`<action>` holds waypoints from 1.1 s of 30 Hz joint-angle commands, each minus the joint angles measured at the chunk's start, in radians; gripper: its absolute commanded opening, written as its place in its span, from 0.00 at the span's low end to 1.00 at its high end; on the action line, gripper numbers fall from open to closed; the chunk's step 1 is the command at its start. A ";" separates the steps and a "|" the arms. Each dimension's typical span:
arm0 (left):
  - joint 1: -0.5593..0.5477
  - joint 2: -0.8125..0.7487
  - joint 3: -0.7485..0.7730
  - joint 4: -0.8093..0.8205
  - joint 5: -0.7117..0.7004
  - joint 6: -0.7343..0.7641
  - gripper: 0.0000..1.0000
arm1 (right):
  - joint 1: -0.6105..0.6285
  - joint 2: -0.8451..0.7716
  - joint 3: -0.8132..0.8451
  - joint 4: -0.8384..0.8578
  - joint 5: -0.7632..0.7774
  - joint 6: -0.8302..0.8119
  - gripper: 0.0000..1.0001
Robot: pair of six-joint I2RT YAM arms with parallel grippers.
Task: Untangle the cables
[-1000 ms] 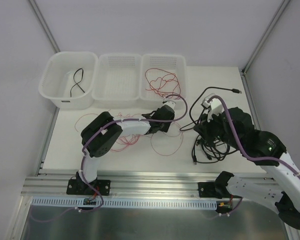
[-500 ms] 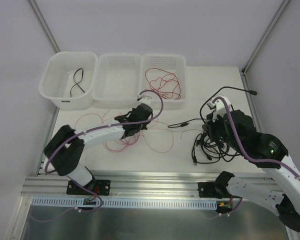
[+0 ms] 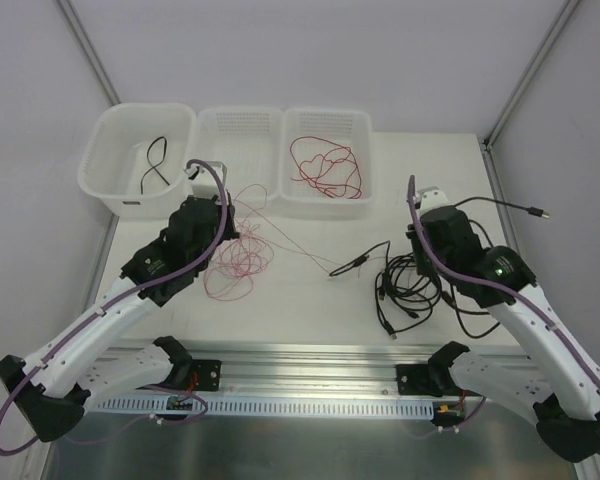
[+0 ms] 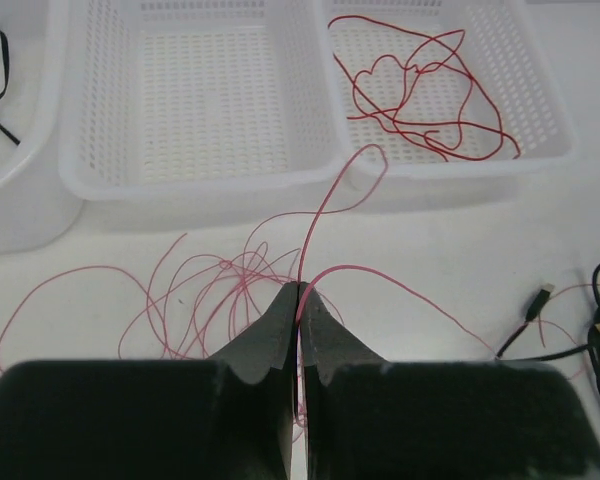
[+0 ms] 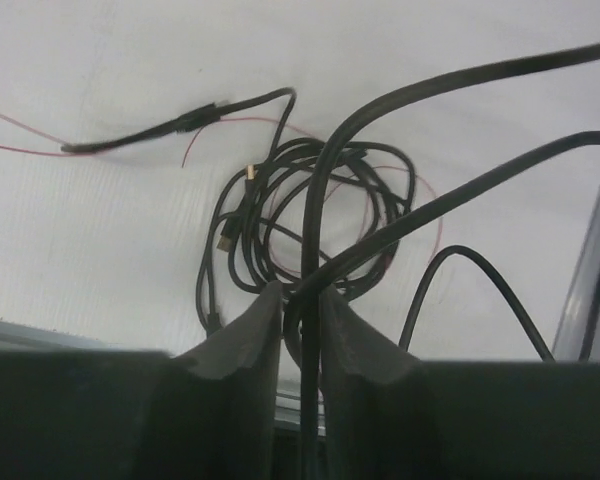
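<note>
My left gripper (image 3: pixel 223 205) is shut on a thin pinkish-red wire (image 4: pixel 325 210), held just in front of the baskets; the wire passes between its fingertips (image 4: pixel 300 292). A loose pinkish-red tangle (image 3: pixel 235 260) lies below it on the table. One strand runs right towards a black plug end (image 3: pixel 355 265). My right gripper (image 3: pixel 418 215) is opening around a black cable (image 5: pixel 325 190), lifted above a coiled pile of black cables (image 3: pixel 410 290). That cable's free plug (image 3: pixel 535 212) hangs out to the right. The pile also shows in the right wrist view (image 5: pixel 300 220).
Three white bins stand at the back: the left one (image 3: pixel 105 150) holds a short black cable (image 3: pixel 155 165), the middle basket (image 3: pixel 205 185) holds nothing, the right basket (image 3: pixel 365 150) holds a red wire (image 3: pixel 325 165). A metal rail (image 3: pixel 310 365) runs along the near edge.
My left gripper has swung left and back with the pinkish-red wire, drawing its tangle away from the black pile. My right gripper has lowered the black cable, and its plug has moved right.
</note>
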 commanded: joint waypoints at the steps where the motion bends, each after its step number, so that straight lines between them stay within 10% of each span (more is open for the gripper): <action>1: 0.003 -0.039 0.064 -0.068 0.066 0.042 0.00 | -0.012 0.084 -0.035 0.014 -0.133 0.016 0.28; 8: 0.003 -0.051 0.063 -0.106 0.098 0.036 0.00 | -0.006 0.106 -0.017 0.076 -0.403 -0.066 0.61; 19: 0.003 -0.094 0.009 -0.123 0.176 -0.023 0.00 | 0.077 0.287 0.194 -0.032 -0.555 -0.419 0.71; 33: 0.003 -0.149 -0.002 -0.169 0.190 -0.038 0.00 | 0.108 0.543 0.175 -0.026 -0.352 -0.643 0.80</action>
